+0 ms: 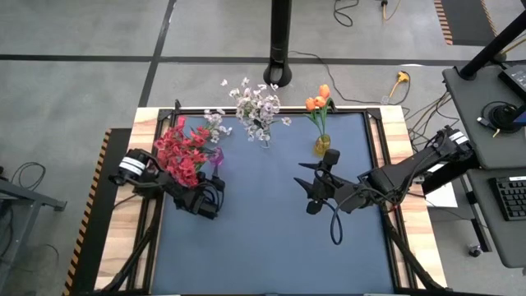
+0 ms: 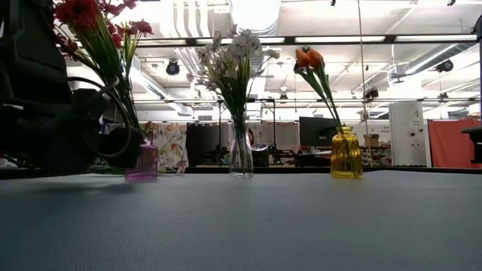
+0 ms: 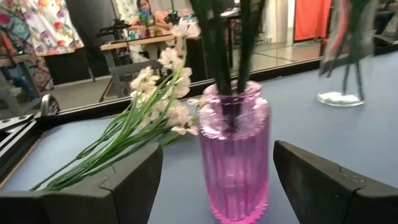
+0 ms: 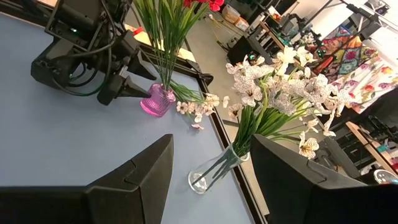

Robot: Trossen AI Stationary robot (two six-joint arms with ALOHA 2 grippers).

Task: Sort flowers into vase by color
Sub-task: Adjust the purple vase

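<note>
Red-blossomed sprays (image 1: pixel 182 152) stand in a pink glass vase (image 1: pixel 217 158). White-pink sprays (image 1: pixel 256 105) fill a clear vase (image 1: pixel 264 141), and orange tulip buds (image 1: pixel 319 100) stand in a yellow vase (image 1: pixel 322 146). One more white spray (image 1: pixel 212 123) lies flat on the mat behind the pink vase. My left gripper (image 1: pixel 215 184) is open on the near side of the pink vase (image 3: pixel 235 158), a finger toward either side, touching nothing. My right gripper (image 1: pixel 308 187) is open and empty at mid-table, facing the clear vase (image 4: pixel 214 171).
The blue mat (image 1: pixel 263 238) is bare on its near half. A raised black frame (image 1: pixel 271 110) runs along the far edge just behind the three vases. In the low view the left arm (image 2: pixel 45 113) stands beside the pink vase (image 2: pixel 141 162).
</note>
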